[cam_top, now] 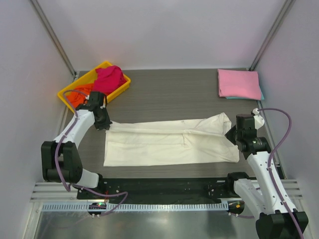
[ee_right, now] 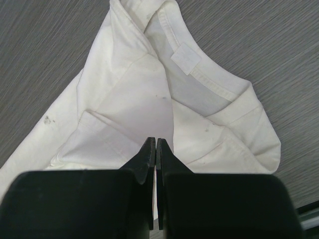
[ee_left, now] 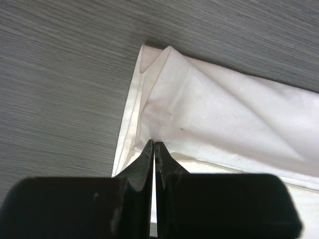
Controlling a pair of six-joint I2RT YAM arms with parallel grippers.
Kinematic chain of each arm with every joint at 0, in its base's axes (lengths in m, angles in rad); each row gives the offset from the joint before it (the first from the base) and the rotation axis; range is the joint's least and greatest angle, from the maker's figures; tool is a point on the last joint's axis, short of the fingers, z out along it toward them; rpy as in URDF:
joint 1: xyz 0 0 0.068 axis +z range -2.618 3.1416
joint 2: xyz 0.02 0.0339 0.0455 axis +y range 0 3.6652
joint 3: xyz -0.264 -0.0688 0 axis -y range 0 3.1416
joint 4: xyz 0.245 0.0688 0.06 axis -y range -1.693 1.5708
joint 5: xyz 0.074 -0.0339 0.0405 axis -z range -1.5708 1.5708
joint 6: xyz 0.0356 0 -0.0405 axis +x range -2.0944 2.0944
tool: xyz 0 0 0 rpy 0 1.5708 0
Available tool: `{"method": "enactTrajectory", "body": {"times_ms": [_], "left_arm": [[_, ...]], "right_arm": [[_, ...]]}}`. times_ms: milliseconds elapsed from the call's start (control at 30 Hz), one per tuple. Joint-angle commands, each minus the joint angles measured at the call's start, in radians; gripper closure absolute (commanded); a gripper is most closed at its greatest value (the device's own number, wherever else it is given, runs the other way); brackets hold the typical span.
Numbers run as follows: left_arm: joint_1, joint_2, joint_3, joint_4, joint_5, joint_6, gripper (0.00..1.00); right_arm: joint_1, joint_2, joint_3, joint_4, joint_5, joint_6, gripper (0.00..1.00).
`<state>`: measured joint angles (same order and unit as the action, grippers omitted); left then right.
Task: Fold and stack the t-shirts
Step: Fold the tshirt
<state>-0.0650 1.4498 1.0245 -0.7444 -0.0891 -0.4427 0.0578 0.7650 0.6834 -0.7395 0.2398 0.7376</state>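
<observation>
Left gripper (ee_left: 154,144) and right gripper (ee_right: 155,140) each pinched an end of the cream shirt (cam_top: 169,144), a long half-folded strip mid-table. One pink shirt (cam_top: 238,83) lay folded far right; magenta shirt (cam_top: 109,79) and orange shirt (cam_top: 79,97) lay crumpled in the tray (cam_top: 62,94).

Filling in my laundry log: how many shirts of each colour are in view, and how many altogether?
Cream-white shirt: 1
Pink shirt: 1
Teal shirt: 1 (only an edge shows under the pink one)
Magenta shirt: 1
Orange shirt: 1
Total: 5
</observation>
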Motion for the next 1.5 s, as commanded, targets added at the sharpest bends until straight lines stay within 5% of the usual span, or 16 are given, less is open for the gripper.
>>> {"method": "enactTrajectory", "body": {"times_ms": [0,200,467,633,767,933,1100,1467], "left_arm": [[0.010,-0.036,0.054,-0.035,0.028,-0.008,1.00],[0.010,-0.020,0.037,-0.091,-0.026,-0.013,1.00],[0.010,-0.020,-0.034,-0.121,-0.049,-0.047,1.00],[0.007,-0.037,-0.006,-0.180,-0.069,-0.044,0.71],[-0.001,-0.084,0.083,-0.230,-0.074,-0.028,0.66],[-0.002,-0.077,0.100,-0.142,0.164,-0.013,0.66],[-0.002,0.024,0.045,-0.003,0.327,-0.050,0.68],[-0.002,0.211,0.013,-0.044,0.097,-0.103,0.71]], "right_arm": [[-0.001,0.008,0.051,-0.003,0.000,0.000,0.99],[-0.003,-0.055,0.034,-0.054,0.020,0.011,0.99],[-0.003,-0.087,-0.019,-0.077,-0.160,0.017,0.97],[-0.001,-0.084,-0.002,-0.113,-0.120,0.039,0.70],[-0.001,-0.070,0.059,-0.112,-0.125,0.028,0.66],[0.000,-0.070,0.058,0.026,-0.296,-0.029,0.67],[0.008,0.104,0.088,0.126,-0.391,-0.072,0.69],[0.304,0.594,0.295,0.291,-0.318,-0.107,0.73]]}}
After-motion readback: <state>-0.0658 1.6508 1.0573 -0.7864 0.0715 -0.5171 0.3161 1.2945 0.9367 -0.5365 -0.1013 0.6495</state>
